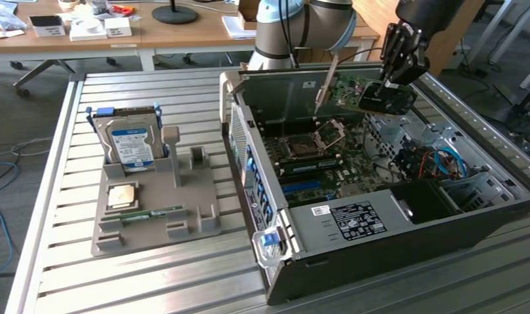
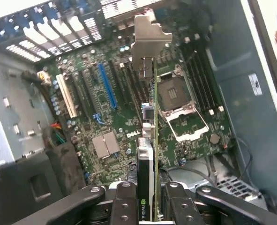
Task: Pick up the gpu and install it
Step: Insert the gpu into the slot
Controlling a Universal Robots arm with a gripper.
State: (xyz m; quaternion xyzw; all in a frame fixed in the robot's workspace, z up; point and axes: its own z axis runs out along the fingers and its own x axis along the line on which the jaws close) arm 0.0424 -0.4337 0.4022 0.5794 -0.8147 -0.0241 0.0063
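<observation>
My hand [image 1: 394, 84] grips the gpu [image 1: 345, 90] edge-on, holding it above the motherboard [image 2: 124, 129] inside the open computer case [image 1: 422, 255] on the counter [image 1: 160, 281].

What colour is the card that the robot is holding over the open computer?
Green and black; the gpu shows best in the exterior view.

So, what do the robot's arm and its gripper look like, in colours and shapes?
The arm is a thick round tube, silver-grey, with a pale blue cap on a joint. Its far end is black. The gripper is black too, built of flat metal links; in the wrist view, round silver pivot pins join them. I can read no markings on it.
</observation>
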